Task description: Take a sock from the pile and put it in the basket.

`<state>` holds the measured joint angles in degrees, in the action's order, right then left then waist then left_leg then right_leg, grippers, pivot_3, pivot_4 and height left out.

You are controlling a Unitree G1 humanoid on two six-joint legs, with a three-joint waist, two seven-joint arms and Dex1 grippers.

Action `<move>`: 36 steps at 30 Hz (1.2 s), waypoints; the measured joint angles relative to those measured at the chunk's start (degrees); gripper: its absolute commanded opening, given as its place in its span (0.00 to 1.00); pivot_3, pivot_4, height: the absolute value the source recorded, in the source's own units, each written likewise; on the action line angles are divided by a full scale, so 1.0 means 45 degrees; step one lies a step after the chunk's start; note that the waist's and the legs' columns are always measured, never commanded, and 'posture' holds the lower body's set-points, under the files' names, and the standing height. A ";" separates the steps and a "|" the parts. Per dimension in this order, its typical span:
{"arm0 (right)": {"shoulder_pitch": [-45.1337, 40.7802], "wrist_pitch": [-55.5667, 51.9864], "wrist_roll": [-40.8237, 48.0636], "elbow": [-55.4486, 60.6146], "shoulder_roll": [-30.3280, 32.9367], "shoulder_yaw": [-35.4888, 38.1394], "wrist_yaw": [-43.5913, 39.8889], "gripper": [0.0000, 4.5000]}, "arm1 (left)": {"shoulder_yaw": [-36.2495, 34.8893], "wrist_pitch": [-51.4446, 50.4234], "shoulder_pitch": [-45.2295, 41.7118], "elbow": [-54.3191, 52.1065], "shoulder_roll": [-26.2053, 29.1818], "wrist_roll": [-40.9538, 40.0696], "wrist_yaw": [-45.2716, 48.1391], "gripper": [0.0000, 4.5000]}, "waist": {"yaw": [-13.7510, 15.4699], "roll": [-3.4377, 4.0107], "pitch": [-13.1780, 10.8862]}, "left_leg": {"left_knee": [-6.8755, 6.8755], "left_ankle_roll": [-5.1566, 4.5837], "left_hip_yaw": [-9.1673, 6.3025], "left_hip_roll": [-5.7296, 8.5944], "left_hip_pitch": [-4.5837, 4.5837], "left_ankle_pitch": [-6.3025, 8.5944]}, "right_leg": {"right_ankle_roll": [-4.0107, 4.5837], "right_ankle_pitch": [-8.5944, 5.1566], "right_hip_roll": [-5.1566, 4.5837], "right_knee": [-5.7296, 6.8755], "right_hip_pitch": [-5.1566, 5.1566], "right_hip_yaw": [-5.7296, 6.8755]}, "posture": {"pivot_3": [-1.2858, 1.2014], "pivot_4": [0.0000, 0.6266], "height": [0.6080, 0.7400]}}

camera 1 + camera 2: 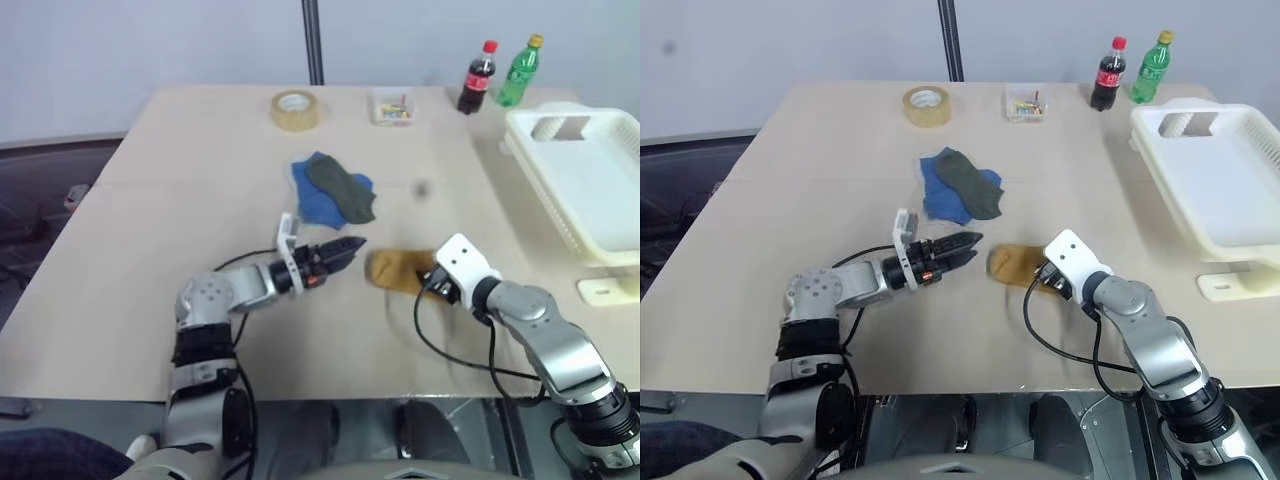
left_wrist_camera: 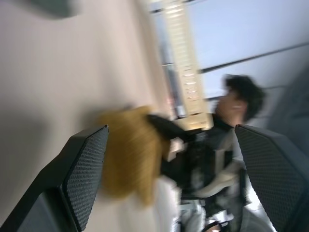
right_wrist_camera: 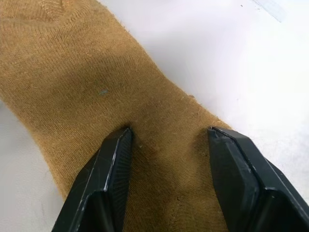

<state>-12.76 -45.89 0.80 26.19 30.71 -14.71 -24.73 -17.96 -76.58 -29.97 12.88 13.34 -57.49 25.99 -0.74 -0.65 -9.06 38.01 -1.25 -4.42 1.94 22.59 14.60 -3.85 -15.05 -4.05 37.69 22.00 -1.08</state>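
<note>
The mustard-yellow sock (image 1: 395, 268) lies flat on the table, apart from the pile (image 1: 335, 190) of a blue and a dark green sock further back. My right gripper (image 3: 169, 133) is open, its two fingertips resting on the sock with the knit spanning flat between them. Just left of the sock, my left gripper (image 1: 345, 248) points at it, open and empty, a short gap away. The white slotted basket (image 1: 590, 190) stands at the table's right edge, beyond the right arm.
At the back of the table are a tape roll (image 1: 295, 110), a small clear box (image 1: 392, 105), a cola bottle (image 1: 477, 78) and a green bottle (image 1: 520, 70). A white handle juts from the basket's near end. A person (image 2: 244, 94) shows blurred beyond the table.
</note>
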 measured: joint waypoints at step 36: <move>0.0008 -0.0035 -0.0552 0.0043 -0.0136 -0.0038 -0.0055 0.57 | -0.0238 0.0159 -0.2943 0.4600 -0.2817 0.1334 0.1717 0.99 | 0.0067 -0.0001 0.0007 | -0.0024 0.0024 -0.0047 0.0029 -0.0012 -0.0014 | -0.0020 -0.0012 -0.0019 -0.0036 -0.0047 0.0043 | 0.52 0.24 0.99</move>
<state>-12.72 -46.05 -1.69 26.38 30.10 -14.88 -24.98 -19.03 -75.86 -43.21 33.58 0.67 -51.49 33.71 -0.44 -0.65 -9.03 37.90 -1.14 -4.63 2.07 22.54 14.54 -3.93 -15.10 -4.14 37.53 21.79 -0.89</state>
